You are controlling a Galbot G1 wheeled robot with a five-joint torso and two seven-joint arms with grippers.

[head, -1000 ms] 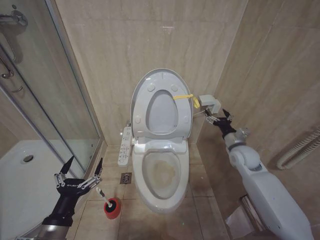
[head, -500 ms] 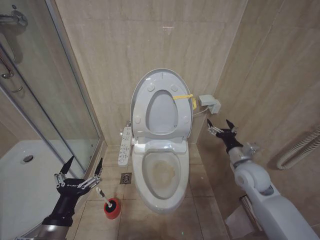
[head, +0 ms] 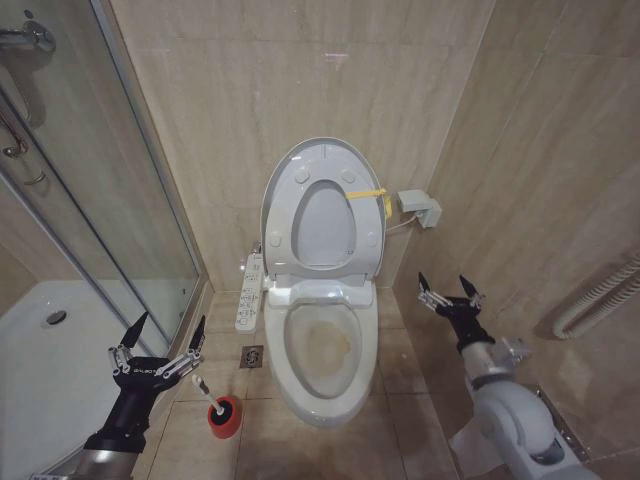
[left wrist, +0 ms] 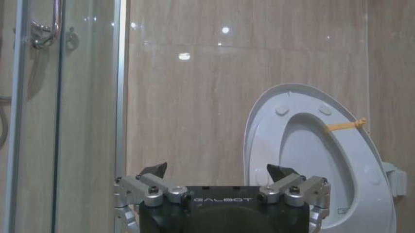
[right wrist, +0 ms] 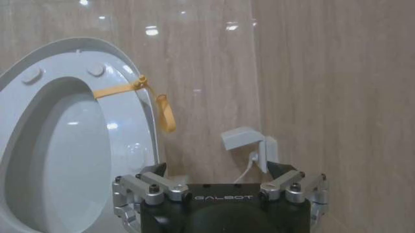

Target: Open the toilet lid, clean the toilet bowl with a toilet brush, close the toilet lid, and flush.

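Note:
The toilet lid (head: 322, 228) stands upright against the wall with the seat ring raised in front of it, and a yellow strap (head: 366, 194) crosses their right edge. Below lies the toilet bowl (head: 322, 345), its inside stained yellowish-brown. The toilet brush (head: 204, 390) stands in its red holder (head: 226, 416) on the floor, left of the bowl. My left gripper (head: 168, 326) hangs open just above and left of the brush, holding nothing. My right gripper (head: 442, 283) is open in the air to the right of the bowl. The lid also appears beyond each wrist (left wrist: 311, 145) (right wrist: 65, 141).
A glass shower door (head: 100, 180) and white shower tray (head: 30, 350) close off the left side. A white control panel (head: 249, 290) and a floor drain (head: 252, 355) sit left of the toilet. A small wall box (head: 418, 207) and a corrugated hose (head: 600, 295) are on the right wall.
My right arm has drawn back and down from the wall box beside the lid, toward me. The left arm, lid and brush have not moved.

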